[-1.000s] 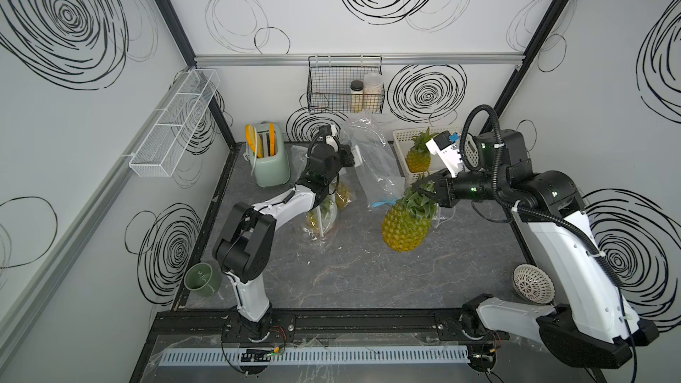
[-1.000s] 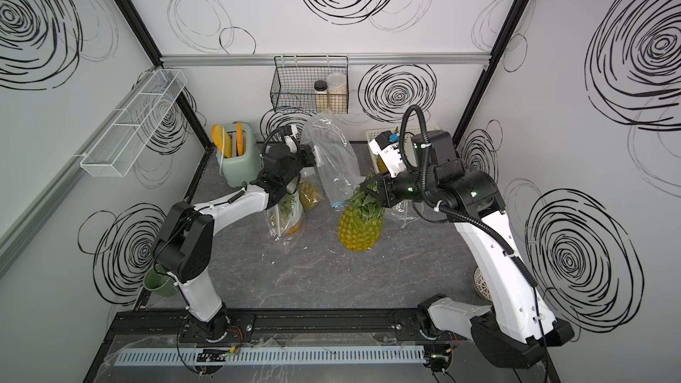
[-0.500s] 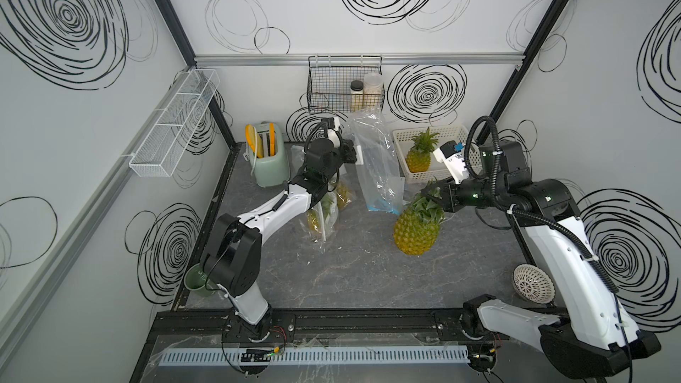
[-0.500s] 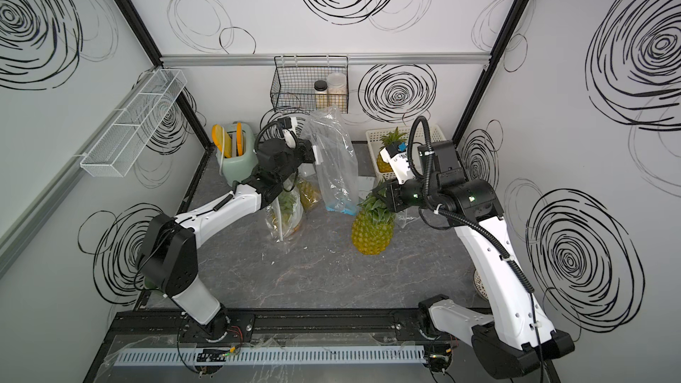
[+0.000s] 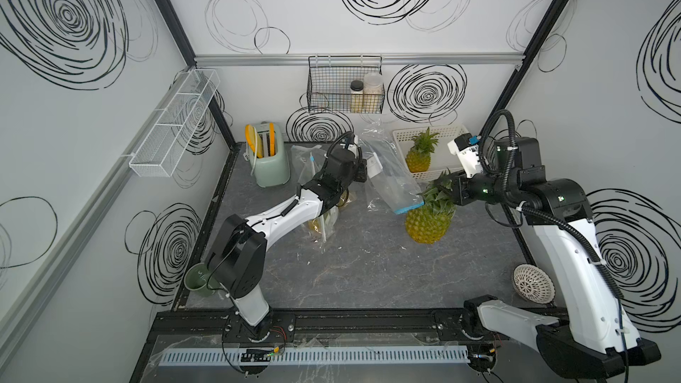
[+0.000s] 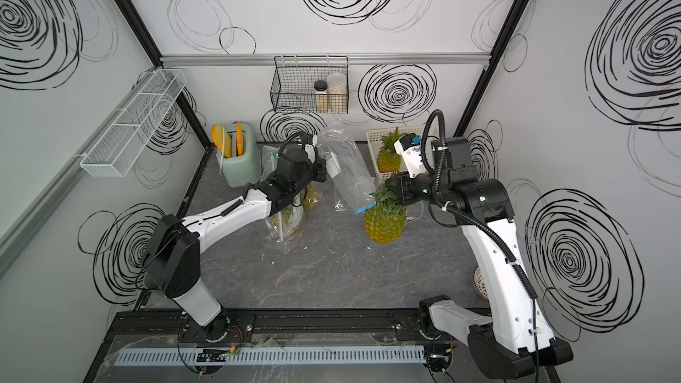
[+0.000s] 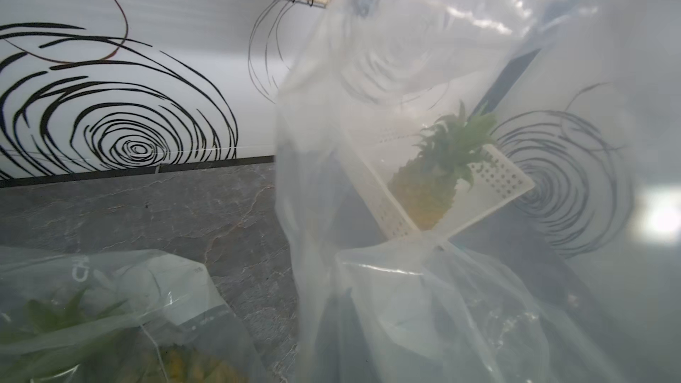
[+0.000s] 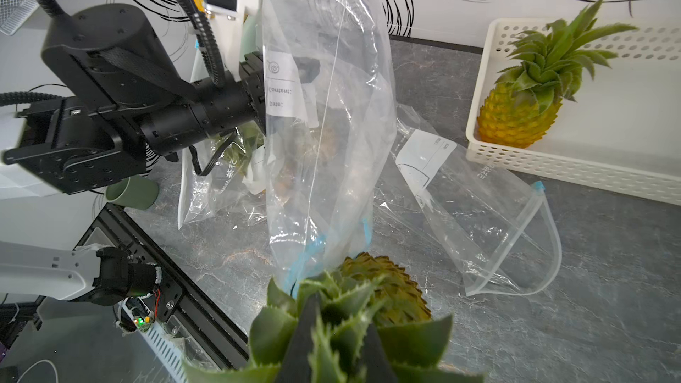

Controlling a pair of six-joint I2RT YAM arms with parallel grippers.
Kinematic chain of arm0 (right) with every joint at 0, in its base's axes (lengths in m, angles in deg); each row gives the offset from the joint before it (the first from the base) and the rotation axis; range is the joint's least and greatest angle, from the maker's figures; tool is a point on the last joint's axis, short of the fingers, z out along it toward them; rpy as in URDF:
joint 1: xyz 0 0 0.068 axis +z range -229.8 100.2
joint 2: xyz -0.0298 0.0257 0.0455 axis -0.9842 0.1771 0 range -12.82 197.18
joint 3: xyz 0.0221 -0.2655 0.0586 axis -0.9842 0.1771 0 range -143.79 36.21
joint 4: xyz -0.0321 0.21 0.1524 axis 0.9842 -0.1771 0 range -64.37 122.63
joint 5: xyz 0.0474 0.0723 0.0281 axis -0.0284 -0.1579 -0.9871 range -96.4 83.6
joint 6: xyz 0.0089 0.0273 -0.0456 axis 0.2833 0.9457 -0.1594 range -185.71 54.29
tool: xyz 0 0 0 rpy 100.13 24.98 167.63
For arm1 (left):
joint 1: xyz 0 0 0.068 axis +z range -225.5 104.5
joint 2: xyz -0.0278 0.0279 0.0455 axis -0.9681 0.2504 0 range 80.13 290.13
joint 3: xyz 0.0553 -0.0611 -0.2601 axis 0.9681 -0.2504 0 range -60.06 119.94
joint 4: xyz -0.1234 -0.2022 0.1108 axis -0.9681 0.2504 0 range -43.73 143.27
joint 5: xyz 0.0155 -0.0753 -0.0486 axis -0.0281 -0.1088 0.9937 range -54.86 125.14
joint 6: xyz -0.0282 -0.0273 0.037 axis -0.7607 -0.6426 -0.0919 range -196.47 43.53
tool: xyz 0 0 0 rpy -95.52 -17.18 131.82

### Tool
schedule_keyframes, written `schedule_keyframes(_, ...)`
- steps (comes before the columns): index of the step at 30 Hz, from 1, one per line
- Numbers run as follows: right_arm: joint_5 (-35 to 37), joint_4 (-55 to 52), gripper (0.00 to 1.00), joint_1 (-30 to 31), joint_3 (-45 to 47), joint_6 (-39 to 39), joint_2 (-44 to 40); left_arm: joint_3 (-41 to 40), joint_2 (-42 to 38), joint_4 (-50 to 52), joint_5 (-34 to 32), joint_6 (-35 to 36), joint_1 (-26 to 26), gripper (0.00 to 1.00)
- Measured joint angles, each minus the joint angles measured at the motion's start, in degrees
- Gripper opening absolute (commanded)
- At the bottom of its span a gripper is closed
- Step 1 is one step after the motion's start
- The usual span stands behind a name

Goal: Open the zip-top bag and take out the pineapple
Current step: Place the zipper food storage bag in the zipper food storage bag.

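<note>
Two grips, left gripper (image 5: 364, 172) pinching zip-top bag (image 5: 390, 182) (mouth down), right gripper (image 5: 447, 193) clamping pineapple (image 5: 429, 223) crown

Both top views look down on the zip-top bag (image 5: 390, 178) from high; wrist cameras face it closely, opposite sides.

A clear bag (image 5: 390, 178) with a white label hangs slanted, mouth-down, above the counter (image 5: 368, 270), its blue zip strip open. The yellow pineapple (image 5: 429, 221) is fully out, green crown uppermost, right beside the bag's mouth.
</note>
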State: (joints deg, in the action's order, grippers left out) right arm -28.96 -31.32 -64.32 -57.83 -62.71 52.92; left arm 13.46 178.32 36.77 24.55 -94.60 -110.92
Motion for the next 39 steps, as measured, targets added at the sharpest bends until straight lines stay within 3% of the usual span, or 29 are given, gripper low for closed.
schedule_keyframes(14, 1.4, -1.2, 0.0, -0.3, -10.1, 0.3, 1.0, -0.4, 5.8, 3.6, -11.0, 10.5, -5.4, 0.0)
schedule_keyframes(31, 6.7, -3.6, 0.0, -0.3, -22.0, 0.4, 6.3, -6.3, 6.9, 1.9, -14.1, 12.6, -6.4, 0.0)
schedule_keyframes(39, 10.0, -3.6, 0.0, -0.5, -23.9, 0.4, 8.2, -10.6, 4.6, 1.7, -17.0, 12.3, -12.1, 0.02)
